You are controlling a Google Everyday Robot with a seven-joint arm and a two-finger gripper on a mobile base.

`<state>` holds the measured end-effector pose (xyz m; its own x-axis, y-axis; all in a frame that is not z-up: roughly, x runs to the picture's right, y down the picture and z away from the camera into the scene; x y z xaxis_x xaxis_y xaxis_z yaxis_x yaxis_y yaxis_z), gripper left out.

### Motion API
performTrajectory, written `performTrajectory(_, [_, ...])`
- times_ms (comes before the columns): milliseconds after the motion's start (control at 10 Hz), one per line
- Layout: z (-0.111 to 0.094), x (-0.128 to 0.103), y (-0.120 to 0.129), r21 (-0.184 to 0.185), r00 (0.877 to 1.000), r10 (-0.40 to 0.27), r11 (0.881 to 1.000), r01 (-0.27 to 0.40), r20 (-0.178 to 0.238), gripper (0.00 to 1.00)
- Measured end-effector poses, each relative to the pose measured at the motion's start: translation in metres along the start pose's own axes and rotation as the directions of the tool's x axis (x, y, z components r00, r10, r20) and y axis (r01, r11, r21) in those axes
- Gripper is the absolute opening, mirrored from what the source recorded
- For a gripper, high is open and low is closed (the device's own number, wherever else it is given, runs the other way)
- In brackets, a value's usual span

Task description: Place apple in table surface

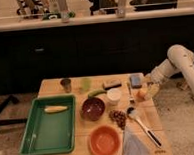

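In the camera view, the white arm reaches in from the right. Its pincer [149, 89] is above the right edge of the desk [50, 88], near the apple [142, 94]. The pincer is open and does not hold the apple. The apple lies right of the white cup [113, 96], near the blue sponge [136, 80].
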<state>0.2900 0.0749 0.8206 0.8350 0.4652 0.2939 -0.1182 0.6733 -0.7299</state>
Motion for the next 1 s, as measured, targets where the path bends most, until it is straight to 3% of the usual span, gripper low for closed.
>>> performTrajectory(200, [0.007,0.002,-0.009,-0.023,1.0,0.018,1.0,-0.018,0.009,0.8])
performTrajectory(400, [0.009,0.007,-0.013,-0.015,0.999,0.036,0.999,-0.036,0.002,0.8])
performTrajectory(600, [0.01,0.014,-0.016,0.02,0.998,0.056,0.998,-0.055,-0.014,0.8])
performTrajectory(1000, [0.019,0.025,-0.025,0.094,0.993,0.066,0.994,-0.057,-0.096,0.8])
